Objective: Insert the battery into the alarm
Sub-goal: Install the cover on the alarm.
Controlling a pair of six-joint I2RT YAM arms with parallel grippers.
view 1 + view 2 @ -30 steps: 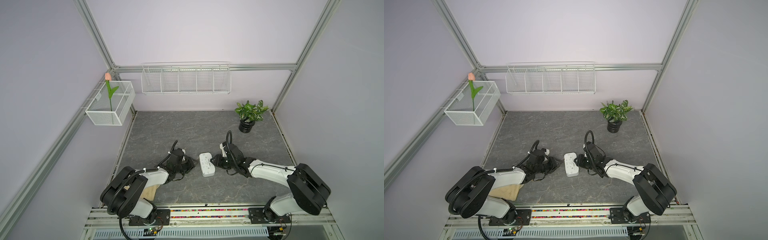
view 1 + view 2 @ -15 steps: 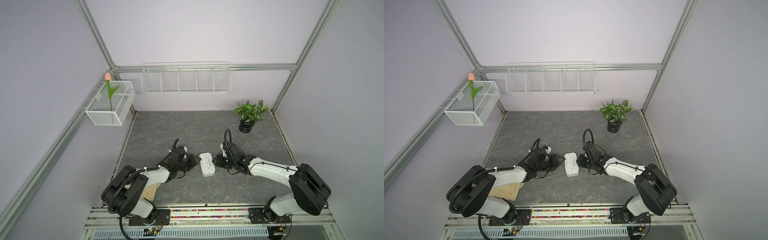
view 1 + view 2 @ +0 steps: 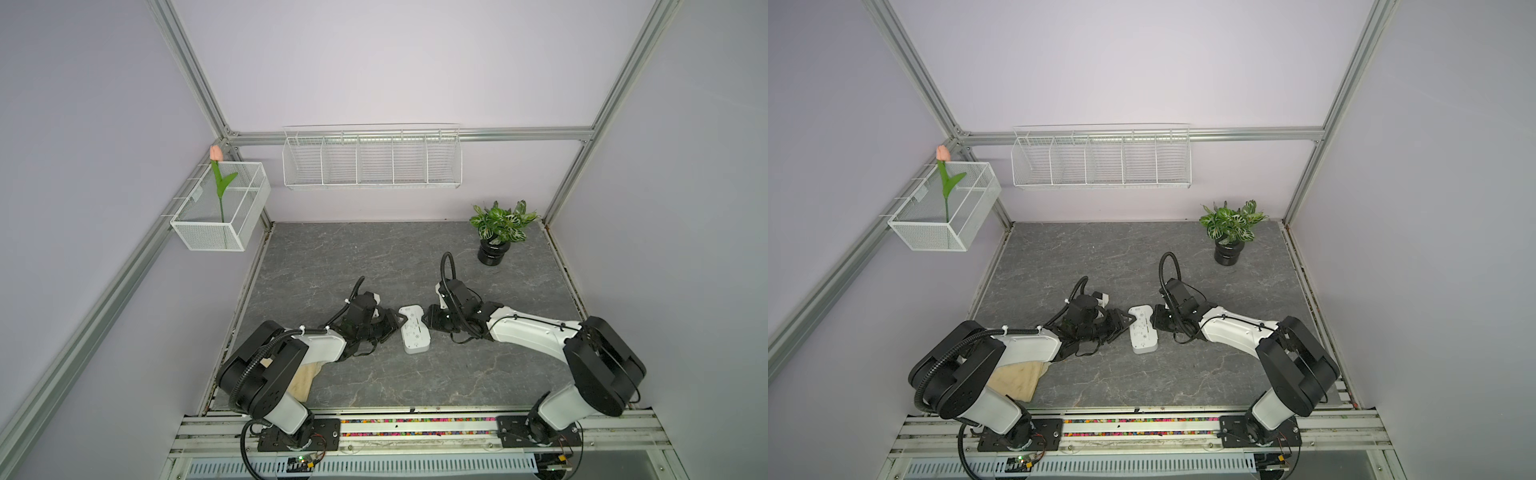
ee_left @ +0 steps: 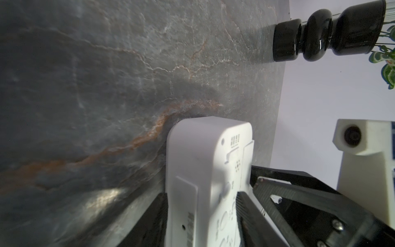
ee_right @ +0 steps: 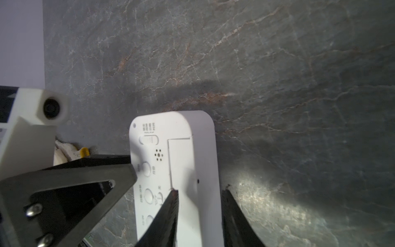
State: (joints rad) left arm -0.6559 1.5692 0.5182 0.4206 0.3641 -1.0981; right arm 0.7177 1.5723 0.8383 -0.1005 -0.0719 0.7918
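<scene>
The white alarm point(image 3: 413, 330) point(image 3: 1143, 328) lies back-up on the dark stone table point(image 3: 374, 257), between my two arms. My left gripper point(image 3: 398, 322) point(image 4: 199, 193) stands open at its left edge. One finger point(image 4: 152, 216) is low beside the alarm point(image 4: 198, 162) and the other point(image 4: 248, 216) is over its back. My right gripper point(image 3: 428, 323) point(image 5: 199, 189) is closing on the alarm point(image 5: 181, 149) at its right edge. One finger point(image 5: 168, 211) rests on the cover seam and the other point(image 5: 233, 216) is against the side. No battery shows.
A potted plant point(image 3: 496, 232) stands at the back right. A beige board point(image 3: 305, 374) lies under my left arm. A wire shelf point(image 3: 370, 162) hangs on the back wall and a mesh basket point(image 3: 220, 208) with a tulip on the left rail.
My left gripper has moved right up to the alarm and its jaws have widened around its edge. The right gripper has stayed at the alarm's right side.
</scene>
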